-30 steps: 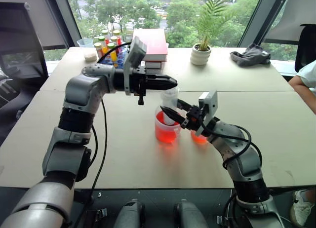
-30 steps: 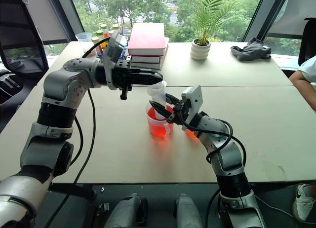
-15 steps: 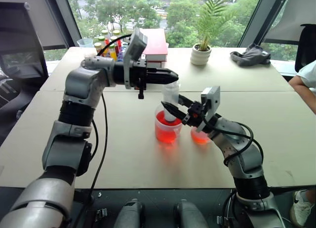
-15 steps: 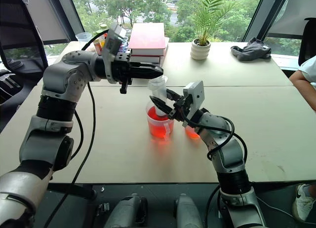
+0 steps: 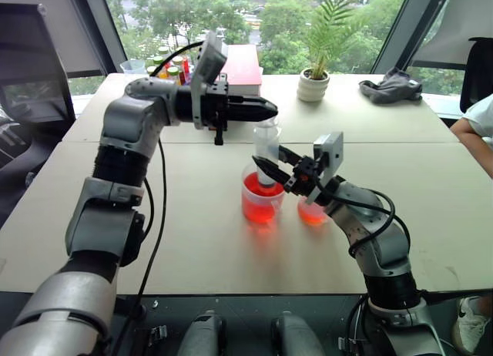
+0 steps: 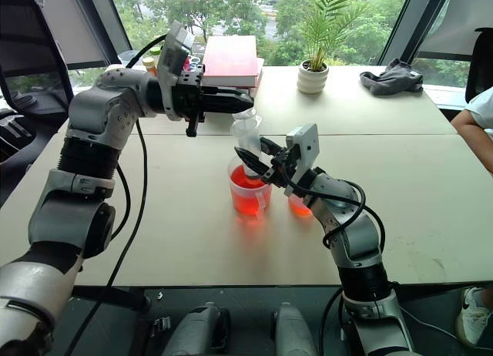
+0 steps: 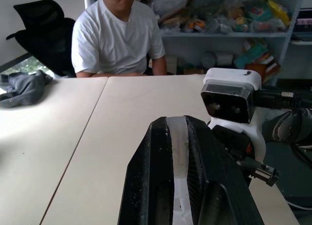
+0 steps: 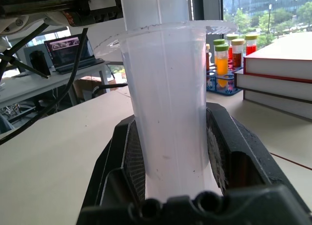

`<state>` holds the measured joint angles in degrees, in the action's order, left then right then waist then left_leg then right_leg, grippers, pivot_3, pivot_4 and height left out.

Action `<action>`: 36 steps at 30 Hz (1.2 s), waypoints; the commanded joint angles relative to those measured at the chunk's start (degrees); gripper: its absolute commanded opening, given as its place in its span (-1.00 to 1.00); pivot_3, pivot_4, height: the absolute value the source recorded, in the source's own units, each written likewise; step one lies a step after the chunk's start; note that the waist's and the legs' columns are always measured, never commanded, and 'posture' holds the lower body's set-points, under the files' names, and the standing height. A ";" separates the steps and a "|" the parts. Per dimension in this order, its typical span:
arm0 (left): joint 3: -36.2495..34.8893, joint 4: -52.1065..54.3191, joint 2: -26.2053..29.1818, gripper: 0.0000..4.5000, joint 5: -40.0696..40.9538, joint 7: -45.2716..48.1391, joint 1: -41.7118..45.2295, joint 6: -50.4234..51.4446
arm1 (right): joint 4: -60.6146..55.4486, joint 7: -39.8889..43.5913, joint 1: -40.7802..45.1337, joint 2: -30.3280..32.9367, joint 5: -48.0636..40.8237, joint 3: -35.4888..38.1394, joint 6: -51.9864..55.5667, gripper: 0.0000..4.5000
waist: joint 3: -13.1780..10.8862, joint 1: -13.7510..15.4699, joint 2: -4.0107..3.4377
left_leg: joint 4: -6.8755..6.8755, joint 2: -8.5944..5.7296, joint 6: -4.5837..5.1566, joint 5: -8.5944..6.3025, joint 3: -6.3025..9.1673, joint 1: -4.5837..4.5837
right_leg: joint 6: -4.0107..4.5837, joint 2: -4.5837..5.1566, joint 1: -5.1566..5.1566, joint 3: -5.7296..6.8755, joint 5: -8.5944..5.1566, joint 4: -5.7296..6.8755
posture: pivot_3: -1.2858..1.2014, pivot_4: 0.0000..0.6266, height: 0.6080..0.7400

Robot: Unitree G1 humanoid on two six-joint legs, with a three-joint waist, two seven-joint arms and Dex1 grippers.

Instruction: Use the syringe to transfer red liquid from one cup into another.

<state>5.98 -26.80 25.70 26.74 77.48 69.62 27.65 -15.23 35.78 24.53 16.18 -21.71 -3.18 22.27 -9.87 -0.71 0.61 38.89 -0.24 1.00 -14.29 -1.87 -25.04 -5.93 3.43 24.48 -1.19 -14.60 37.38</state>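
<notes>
Pale table [image 5: 192, 240] before tree-filled windows [image 5: 231, 17]

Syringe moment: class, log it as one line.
syringe upright in larger cup | right gripper shut on barrel | left gripper shut on plunger

A pale wooden counter [image 5: 192, 240] stands before tall windows [image 5: 269, 21] full of green trees and daylight. On it sit a potted plant [image 5: 314, 85], stacked books [image 6: 229, 63] and a grey cloth [image 5: 391, 86]. A cluttered shelf [image 7: 229, 25] lines the far wall, beside a black chair [image 7: 46, 35].
</notes>
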 commanded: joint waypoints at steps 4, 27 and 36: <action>-4.90 -1.31 2.34 -0.99 -1.15 -3.23 5.46 -4.56 | -0.99 2.47 -1.96 0.58 -0.76 -2.78 0.74 -0.39 | 0.00 -0.01 0.00 | 0.00 0.00 0.00 0.00 0.00 0.00 | 0.00 0.00 0.00 0.00 0.00 0.00 | 0.03 -0.52 1.00; -4.57 4.75 3.33 0.93 2.07 0.91 -1.52 2.22 | -7.32 -0.89 4.43 1.87 -4.07 1.80 5.67 -0.39 | 0.00 -0.01 0.00 | 0.01 0.02 0.01 0.00 0.03 0.00 | 0.00 -0.01 0.00 0.00 0.00 0.00 | 0.03 -0.52 1.00; -6.04 7.78 4.73 0.93 2.78 -0.54 -4.93 4.28 | -11.24 -7.47 9.07 3.29 -10.98 10.45 12.24 -0.39 | -0.01 0.11 0.00 | 0.02 0.02 0.01 -0.01 0.06 -0.02 | 0.00 0.01 -0.01 0.02 0.00 0.00 | 0.03 -0.52 1.00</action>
<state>1.24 -21.04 30.13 28.29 77.25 64.64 31.87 -22.64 29.80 31.46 18.70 -30.31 3.75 34.12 -9.88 -0.60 0.61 38.91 -0.24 1.01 -14.29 -1.81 -25.07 -5.93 3.47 24.47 -1.17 -14.60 37.37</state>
